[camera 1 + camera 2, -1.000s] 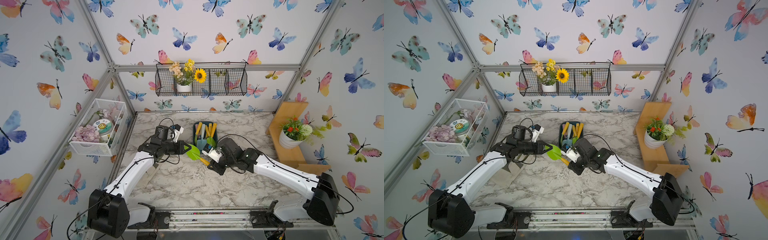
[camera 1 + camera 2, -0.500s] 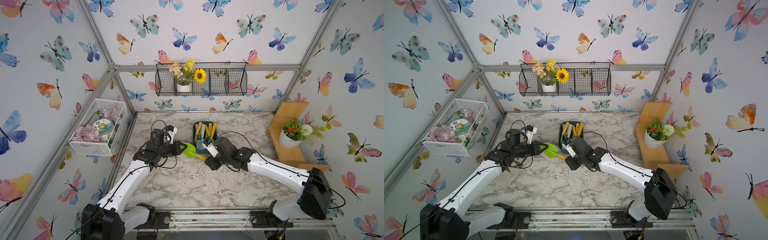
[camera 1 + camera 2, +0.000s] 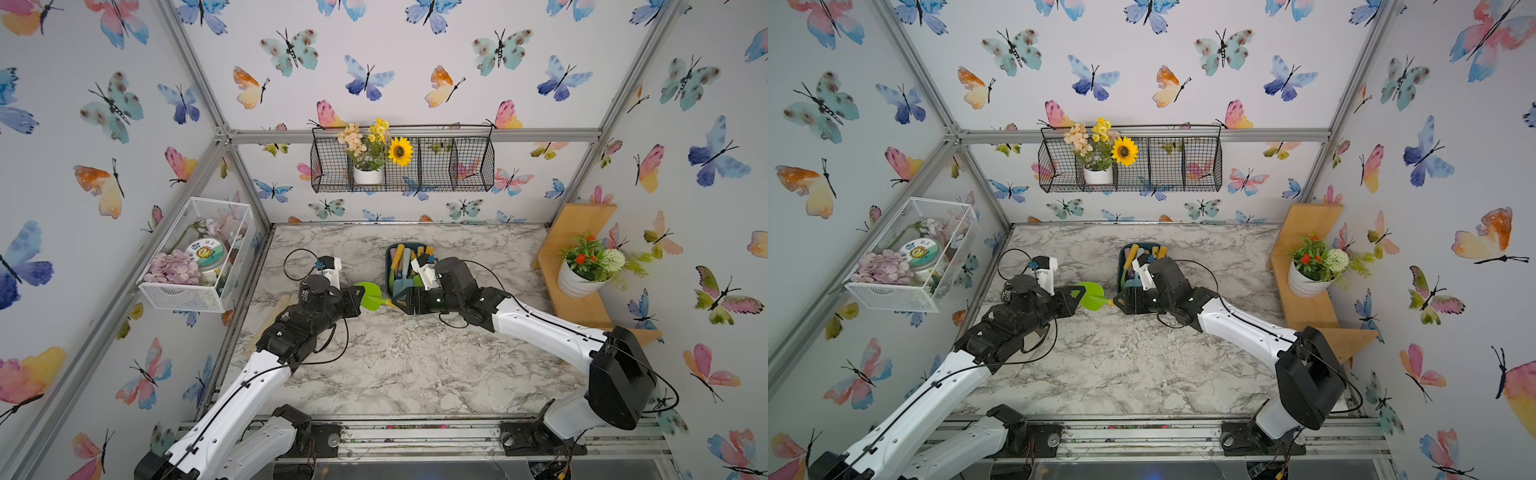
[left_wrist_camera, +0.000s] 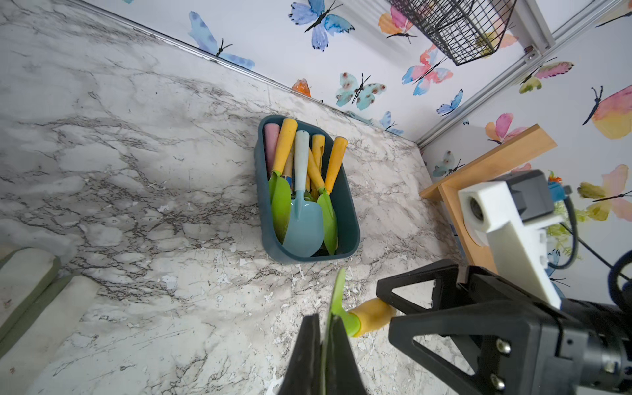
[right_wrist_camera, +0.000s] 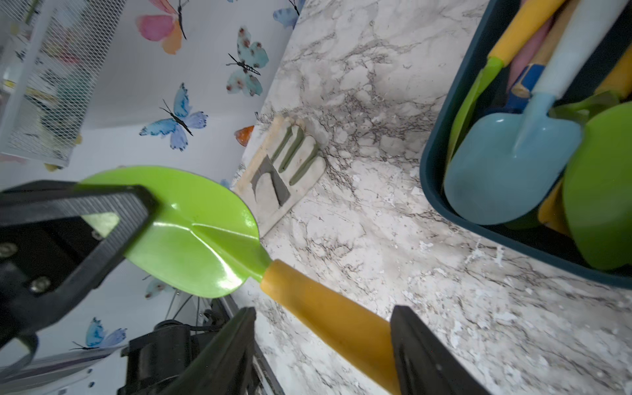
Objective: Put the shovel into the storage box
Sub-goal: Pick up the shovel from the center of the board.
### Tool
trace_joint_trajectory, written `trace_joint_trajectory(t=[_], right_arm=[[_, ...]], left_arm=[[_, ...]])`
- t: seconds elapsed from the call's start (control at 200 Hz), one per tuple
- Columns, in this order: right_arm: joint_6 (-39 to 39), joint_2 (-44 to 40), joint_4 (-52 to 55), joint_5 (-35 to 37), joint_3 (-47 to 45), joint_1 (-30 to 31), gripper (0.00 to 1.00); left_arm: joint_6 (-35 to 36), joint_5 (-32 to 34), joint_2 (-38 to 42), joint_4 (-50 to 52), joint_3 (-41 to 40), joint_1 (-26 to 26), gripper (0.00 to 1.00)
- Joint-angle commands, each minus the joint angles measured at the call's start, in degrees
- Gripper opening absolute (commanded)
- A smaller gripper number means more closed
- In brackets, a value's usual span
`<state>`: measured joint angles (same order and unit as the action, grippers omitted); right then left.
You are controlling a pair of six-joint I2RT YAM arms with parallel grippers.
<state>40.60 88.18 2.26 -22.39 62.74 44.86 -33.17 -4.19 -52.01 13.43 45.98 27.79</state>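
I read the left gripper (image 3: 358, 297) clenched on the shovel (image 3: 371, 296) blade; right gripper (image 5: 323, 311) released, jaws straddling its handle, near the storage box (image 4: 350, 225).

The left gripper (image 5: 142, 208) pinches the blade of the green shovel (image 5: 205, 236); its yellow handle lies between the parted jaws of the right gripper (image 5: 321, 321); beside them, the storage box (image 5: 432, 171) holds other shovels (image 5: 506, 164).

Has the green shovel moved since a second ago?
Yes, slightly: the green shovel has shifted toward the side with the white mesh basket, away from the near corner of the storage box, which has stayed put.
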Motion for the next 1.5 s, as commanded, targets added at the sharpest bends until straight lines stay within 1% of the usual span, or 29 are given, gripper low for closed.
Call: trace_joint_trajectory(t=[0.0,0.115,0.285,0.441,0.551,0.681,0.886,1.001,1.146,1.251,1.357,1.392,1.432,1.492], right_arm=[[10.8,0.4,-8.0,-8.6,-3.2,-2.1,0.68],[16.9,0.5,-12.9,-11.4,-6.2,-4.4,0.69],[20.1,0.8,-13.3,-11.8,-7.6,-5.9,0.7],[26.7,1.6,-21.6,-14.6,-11.1,-6.9,0.7],[29.3,3.0,-25.5,-16.5,-10.8,-6.9,0.69],[34.3,4.0,-33.0,-17.4,-10.8,-6.9,0.69],[44.3,6.7,-48.7,-17.5,-11.8,-6.9,0.69],[46.6,7.8,-50.8,-16.6,-11.3,-6.9,0.69],[49.2,9.1,-53.1,-15.6,-10.6,-6.9,0.63],[50.2,9.8,-52.5,-14.6,-10.0,-6.9,0.6],[51.5,10.5,-52.0,-13.4,-10.0,-7.0,0.51],[51.8,10.7,-51.8,-13.1,-10.0,-7.0,0.48],[52.2,11.0,-51.7,-13.1,-9.8,-7.0,0.41],[52.9,11.6,-51.7,-13.5,-9.4,-6.9,0.36]], left_arm=[[-2.5,10.8,2.4,-4.9,-0.3,1.7,0.0],[-2.8,15.0,3.2,-5.0,-0.4,3.4,0.0],[-2.8,18.8,4.1,-5.1,-0.4,4.9,0.0],[-4.0,20.9,5.8,-5.4,-1.0,5.2,0.0],[-4.8,20.9,6.8,-7.0,-1.8,5.5,0.0],[-5.4,20.6,6.7,-8.0,-2.2,6.2,0.0],[-6.5,21.9,6.8,-9.2,-3.0,8.3,0.0],[-7.2,21.6,7.3,-9.8,-3.7,8.6,0.0],[-8.1,21.8,7.5,-10.9,-4.7,9.9,0.0],[-8.5,21.6,7.6,-11.9,-5.5,11.3,0.0],[-8.4,22.5,8.1,-12.0,-6.2,12.9,0.0],[-8.4,22.8,8.3,-12.0,-6.5,13.2,0.0],[-8.4,23.0,8.5,-12.0,-6.7,13.5,0.0],[-8.4,23.5,8.7,-11.6,-7.1,13.8,0.0]])
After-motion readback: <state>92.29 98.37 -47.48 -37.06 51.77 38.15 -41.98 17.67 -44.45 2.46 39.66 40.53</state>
